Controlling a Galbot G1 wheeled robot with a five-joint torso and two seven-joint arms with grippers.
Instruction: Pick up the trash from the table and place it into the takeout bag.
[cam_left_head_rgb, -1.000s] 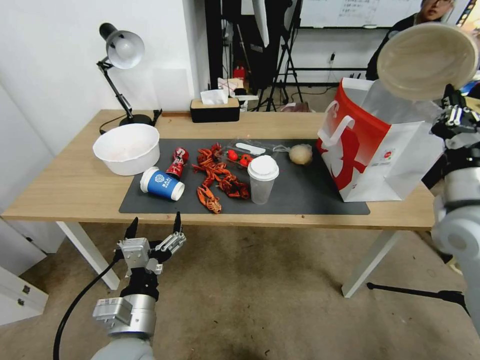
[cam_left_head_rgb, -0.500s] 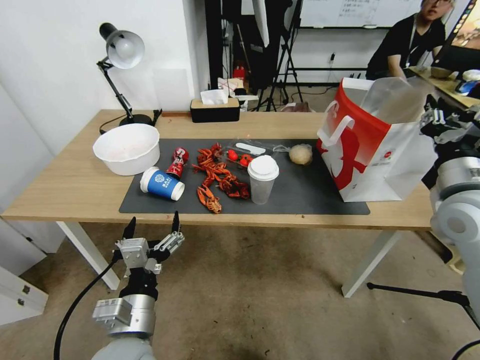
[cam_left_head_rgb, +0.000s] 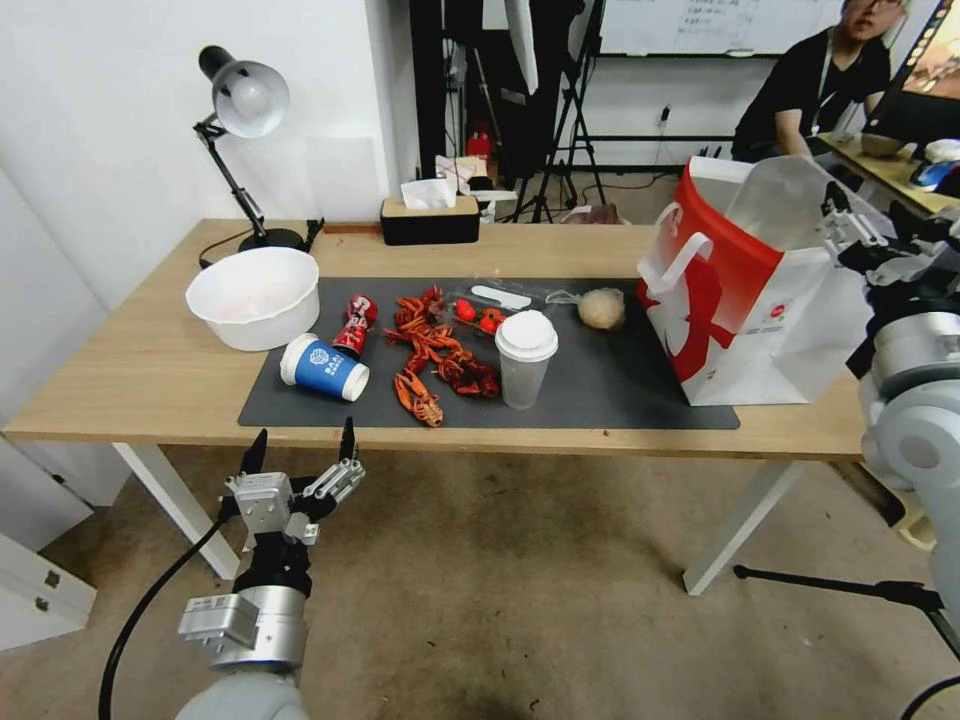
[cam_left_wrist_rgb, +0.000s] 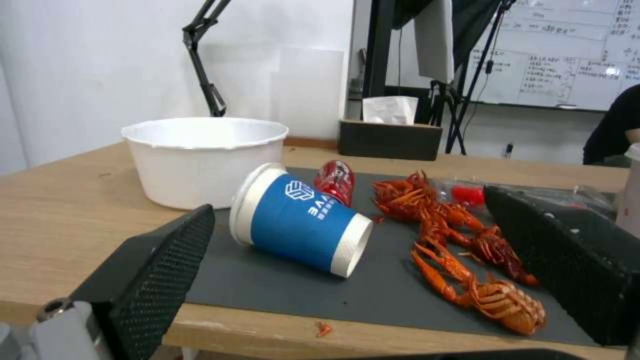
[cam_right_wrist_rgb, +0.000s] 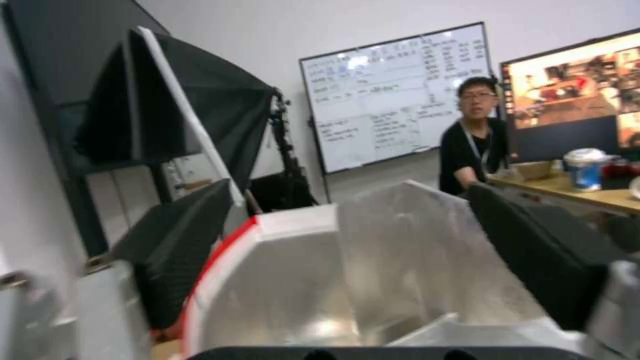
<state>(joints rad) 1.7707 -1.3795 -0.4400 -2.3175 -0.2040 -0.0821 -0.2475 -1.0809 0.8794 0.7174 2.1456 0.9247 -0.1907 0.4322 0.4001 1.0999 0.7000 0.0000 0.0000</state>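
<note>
On the table's (cam_left_head_rgb: 150, 375) dark mat lies the trash: a tipped blue paper cup (cam_left_head_rgb: 323, 367), a crushed red can (cam_left_head_rgb: 355, 323), a clear cup with a white lid (cam_left_head_rgb: 526, 357) and a beige paper ball (cam_left_head_rgb: 601, 308). The red and white takeout bag (cam_left_head_rgb: 740, 300) stands open at the table's right end. My right gripper (cam_left_head_rgb: 858, 225) hovers open and empty at the bag's mouth; its wrist view looks into the bag (cam_right_wrist_rgb: 373, 280). My left gripper (cam_left_head_rgb: 300, 445) hangs open in front of the table's front edge, facing the blue cup (cam_left_wrist_rgb: 300, 220) and the red can (cam_left_wrist_rgb: 335, 180).
Red crayfish shells (cam_left_head_rgb: 440, 355) and a clear packet with red bits (cam_left_head_rgb: 485, 305) lie mid-mat. A white bowl (cam_left_head_rgb: 254, 297), a desk lamp (cam_left_head_rgb: 240, 100) and a tissue box (cam_left_head_rgb: 430, 215) stand toward the table's left and back. A person sits behind the bag.
One second ago my right gripper held a beige bowl high over the bag; the bowl is gone from it and the gripper has dropped to the bag's mouth. The left arm held still.
</note>
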